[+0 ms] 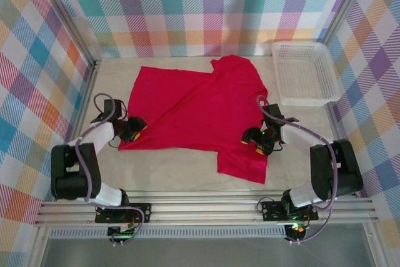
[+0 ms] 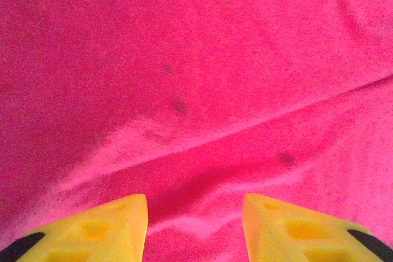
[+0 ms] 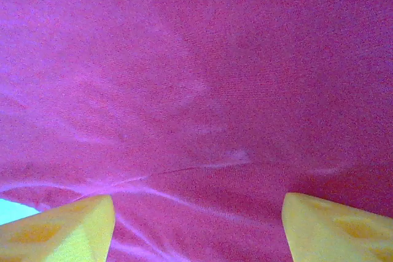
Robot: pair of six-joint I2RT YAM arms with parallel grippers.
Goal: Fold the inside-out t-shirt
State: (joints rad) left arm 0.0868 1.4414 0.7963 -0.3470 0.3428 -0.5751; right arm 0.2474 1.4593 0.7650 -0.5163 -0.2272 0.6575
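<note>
The inside-out t-shirt (image 1: 200, 110) lies spread on the table, bright red, with a diagonal fold across its left half and one flap reaching toward the near edge at the right. My left gripper (image 1: 134, 130) is moving over the shirt's near-left corner. In the left wrist view its yellow fingers (image 2: 120, 225) stand apart over creased red cloth (image 2: 196, 78), with a raised wrinkle between them. My right gripper (image 1: 255, 139) is moving over the shirt's right side. In the right wrist view its jaws (image 3: 198, 228) are wide apart above creased fabric (image 3: 196, 78).
A white mesh basket (image 1: 299, 44) stands at the back right, just beyond the shirt's sleeve. Checked cloth walls enclose the table on three sides. Bare tabletop (image 1: 175, 170) runs along the near edge in front of the shirt.
</note>
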